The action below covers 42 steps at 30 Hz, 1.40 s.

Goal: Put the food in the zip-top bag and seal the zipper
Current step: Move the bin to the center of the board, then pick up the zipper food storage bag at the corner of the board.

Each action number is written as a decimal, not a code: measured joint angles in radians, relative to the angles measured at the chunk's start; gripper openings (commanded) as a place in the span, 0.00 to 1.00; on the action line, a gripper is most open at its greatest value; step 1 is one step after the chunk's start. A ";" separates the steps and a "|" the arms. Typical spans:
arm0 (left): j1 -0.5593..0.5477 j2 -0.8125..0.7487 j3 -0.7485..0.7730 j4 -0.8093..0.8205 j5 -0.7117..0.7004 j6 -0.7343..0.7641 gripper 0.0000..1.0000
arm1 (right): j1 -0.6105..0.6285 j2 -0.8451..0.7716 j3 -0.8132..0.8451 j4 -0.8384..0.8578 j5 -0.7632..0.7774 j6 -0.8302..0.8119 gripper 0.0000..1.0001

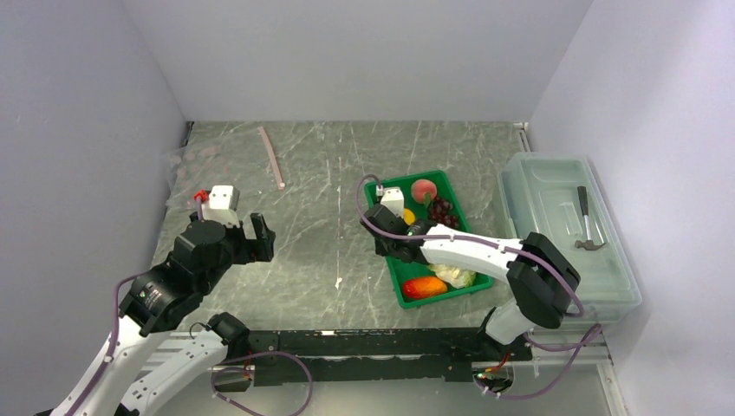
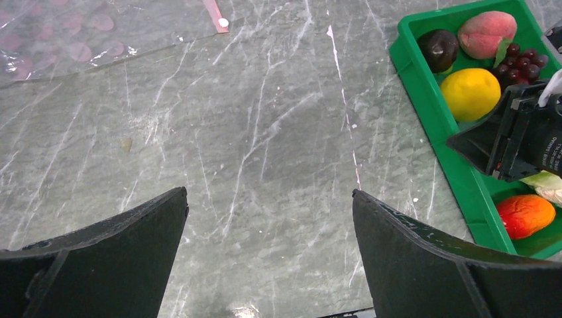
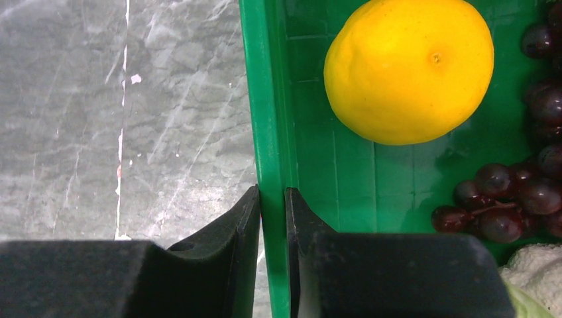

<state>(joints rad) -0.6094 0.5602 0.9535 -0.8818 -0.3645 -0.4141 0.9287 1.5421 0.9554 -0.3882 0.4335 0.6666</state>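
The food lies in a green tray (image 1: pixel 417 178): a yellow lemon (image 3: pixel 409 69), dark grapes (image 3: pixel 523 192), a pink round fruit (image 2: pixel 487 33), a small dark fruit (image 2: pixel 439 48), a red-orange oblong fruit (image 1: pixel 425 288) and pale cauliflower (image 1: pixel 455 276). My right gripper (image 3: pixel 272 193) is shut on the tray's left wall (image 3: pixel 268 99), one finger outside and one inside. The clear zip-top bag (image 2: pixel 66 33) lies flat at the far left, and its pink zipper (image 1: pixel 273 158) runs along its right side. My left gripper (image 2: pixel 268 193) hangs open over bare table between bag and tray.
A large clear lidded box (image 1: pixel 563 260) with a grey hammer (image 1: pixel 588 225) inside stands right of the tray. White walls close in the table on the left, back and right. The marbled table top (image 1: pixel 329 217) separates bag and tray.
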 measured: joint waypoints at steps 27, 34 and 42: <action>0.000 0.017 -0.002 0.002 -0.001 -0.015 1.00 | -0.005 -0.079 0.069 -0.008 0.112 0.050 0.66; 0.000 0.117 0.000 0.005 -0.053 -0.021 1.00 | -0.005 -0.122 0.101 -0.009 0.108 0.006 0.68; 0.000 0.299 0.069 0.001 -0.115 -0.030 1.00 | -0.005 -0.213 0.102 -0.027 0.095 -0.047 0.70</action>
<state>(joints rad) -0.6094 0.8593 1.0222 -0.8810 -0.4793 -0.4438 0.9234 1.3289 1.0576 -0.4156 0.5285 0.6201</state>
